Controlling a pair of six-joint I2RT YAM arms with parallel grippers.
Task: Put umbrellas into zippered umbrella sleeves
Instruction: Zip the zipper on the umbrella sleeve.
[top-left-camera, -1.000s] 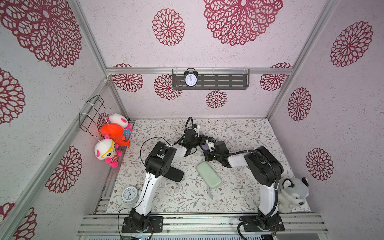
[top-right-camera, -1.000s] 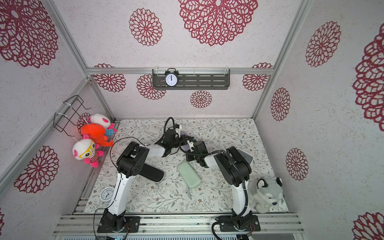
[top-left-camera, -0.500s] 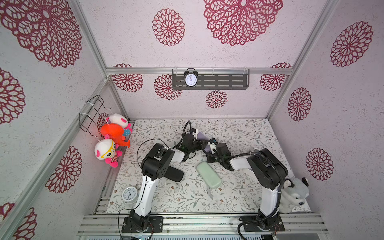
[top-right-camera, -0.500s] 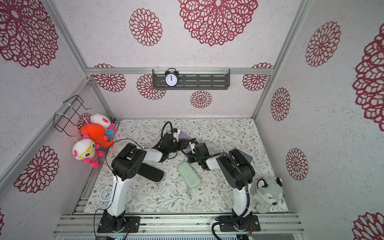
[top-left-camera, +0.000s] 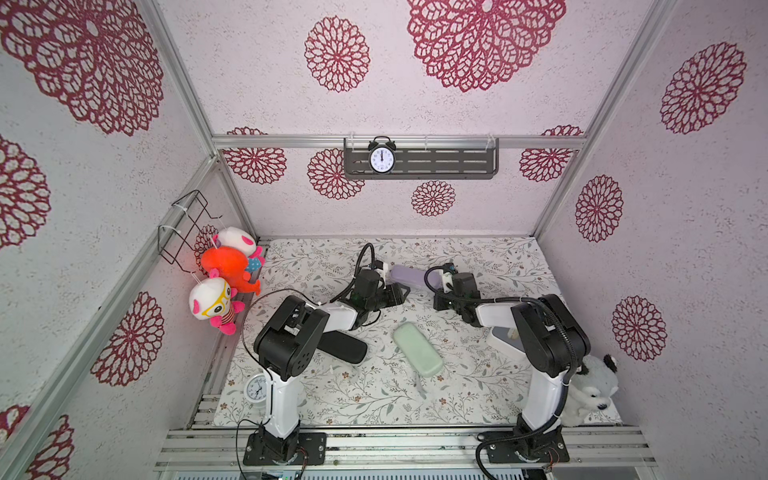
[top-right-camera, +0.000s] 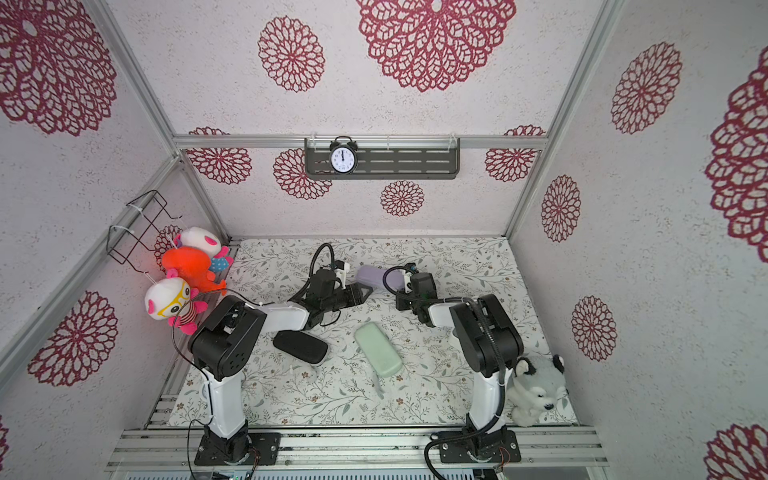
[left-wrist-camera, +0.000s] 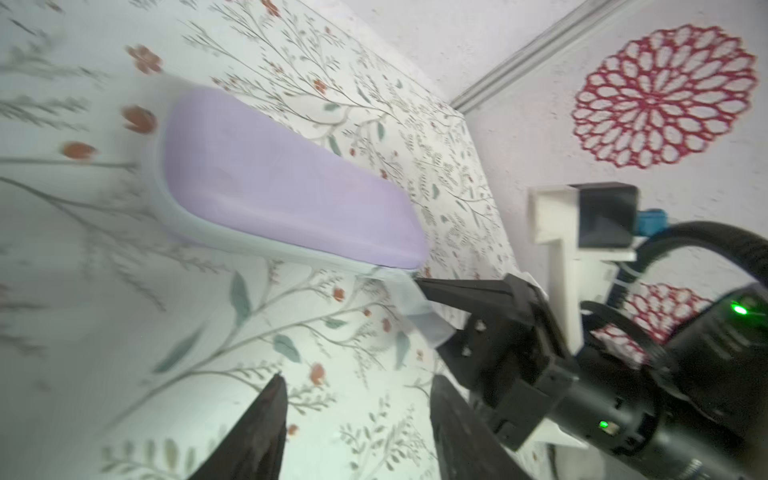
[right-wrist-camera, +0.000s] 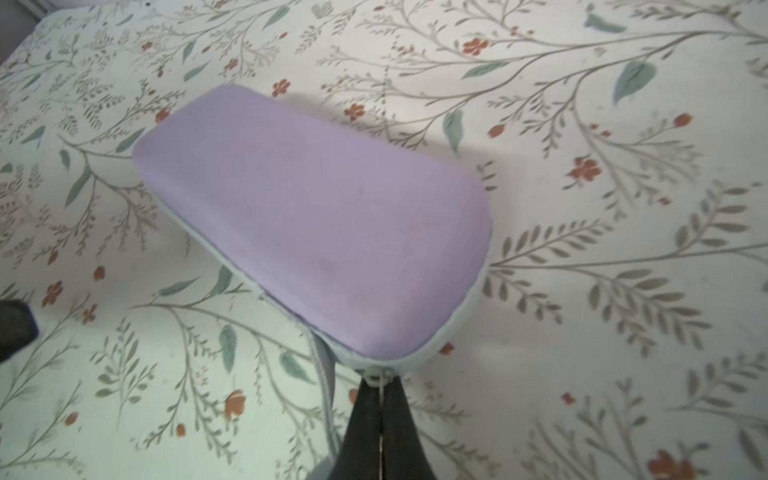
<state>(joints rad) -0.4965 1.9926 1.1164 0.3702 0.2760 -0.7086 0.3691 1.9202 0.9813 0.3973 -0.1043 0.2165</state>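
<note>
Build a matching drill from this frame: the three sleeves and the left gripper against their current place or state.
Column 1
1. lilac sleeve
2. mint green sleeve
3. black sleeve
4. left gripper

Column 2
A. partly hidden under the left arm
B. open, holding nothing
C. zipper pull pinched by the right gripper
D. untouched, in the middle of the table

Pairs: 1-C, 2-D, 3-A, 4-B
</note>
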